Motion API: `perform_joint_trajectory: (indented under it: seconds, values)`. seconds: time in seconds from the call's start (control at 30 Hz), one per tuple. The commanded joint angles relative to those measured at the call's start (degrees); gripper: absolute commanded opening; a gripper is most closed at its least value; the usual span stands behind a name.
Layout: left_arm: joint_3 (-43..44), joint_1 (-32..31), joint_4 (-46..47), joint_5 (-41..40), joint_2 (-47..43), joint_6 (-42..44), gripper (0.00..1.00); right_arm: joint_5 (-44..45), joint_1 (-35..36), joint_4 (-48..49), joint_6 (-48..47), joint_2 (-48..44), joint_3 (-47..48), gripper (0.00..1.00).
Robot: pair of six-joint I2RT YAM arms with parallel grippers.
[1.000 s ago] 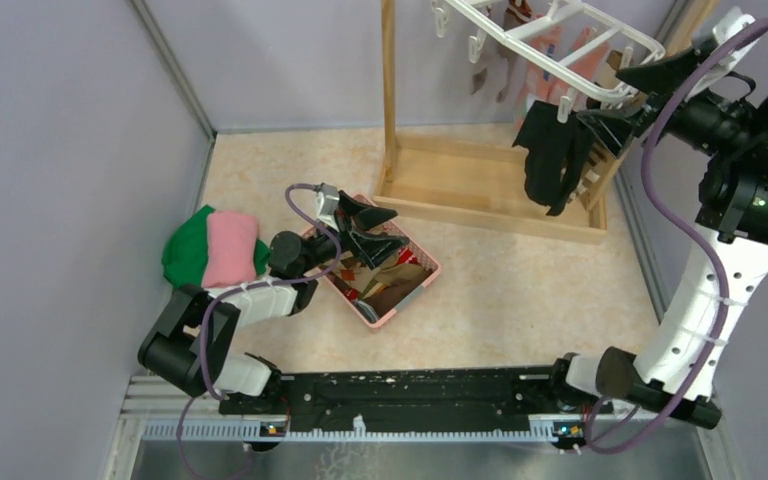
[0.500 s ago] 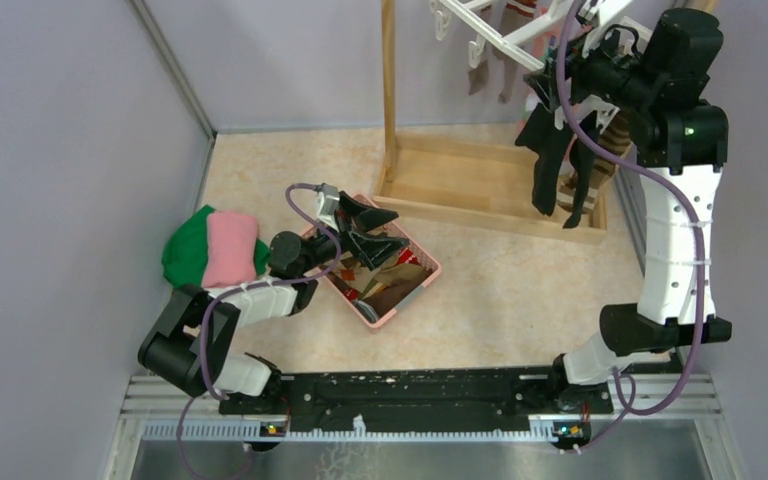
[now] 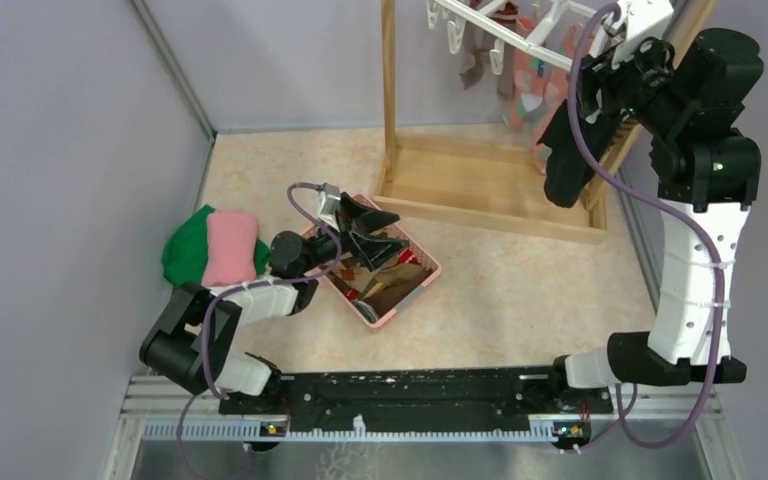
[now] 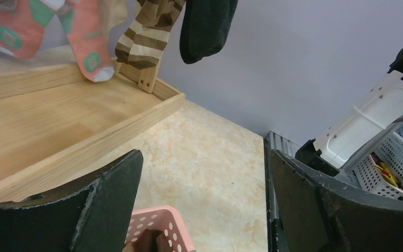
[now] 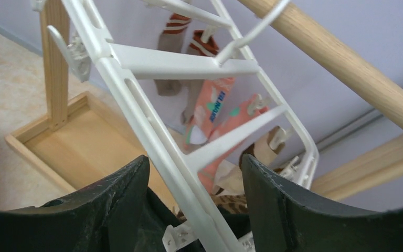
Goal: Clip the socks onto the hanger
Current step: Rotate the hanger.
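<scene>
two arms: left one low by the basket, right one raised to the hanger.
left gripper (image 3: 400, 230): jaws spread wide with nothing between them; it hovers just over the far-left end of the pink basket (image 3: 410, 297).
right gripper (image 5: 194, 161): fingers part-way apart, straddling a white rail of the hanger; nothing shows pinched at the tips. dark fabric sits low between the fingers, and whether it is touched cannot be told.
hanger (image 5: 183, 64): white grid frame, tilted, high at the far right, its hook reaching up by a wooden bar of the wooden stand (image 3: 480, 185); small white clips dangle beneath it.
black sock (image 4: 204, 23): hangs straight down, just beside the striped sock.
striped sock (image 4: 147, 42): brown and cream, hanging above the rim of the stand's base tray.
coral socks (image 4: 84, 39): two, with green patches, hanging on the other side of the striped one, over the tray.
basket contents: brown and red fabric bunched inside; single pieces cannot be told apart.
cloths (image 3: 215, 248): one green, one pink, lying together on the table left of the left arm.
</scene>
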Motion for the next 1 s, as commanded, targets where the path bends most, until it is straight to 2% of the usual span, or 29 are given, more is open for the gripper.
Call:
perform_joint_trajectory:
  seconds: [0.0,0.17,0.27,0.57,0.97]
  values:
    - [1.03,0.29,4.97,1.41,0.79,-1.56,0.96,-0.19,-5.51,2.31,1.12,-2.50,-1.76,0.64]
    - [1.37,0.29,5.13,1.71,1.15,-2.10,0.96,-3.94,-12.01,3.65,2.16,-3.60,-4.21,0.63]
    - [1.47,0.28,5.16,1.81,1.31,-2.41,0.96,-6.48,-15.92,4.41,2.98,-3.47,-5.09,0.59]
    - [2.04,0.29,5.55,2.29,2.29,-3.59,0.96,-13.19,-25.90,7.98,4.68,-0.57,-5.72,0.58]
    - [2.13,0.29,6.48,2.45,3.21,-4.94,0.97,-19.28,-30.90,14.29,4.40,4.58,-5.32,0.58]
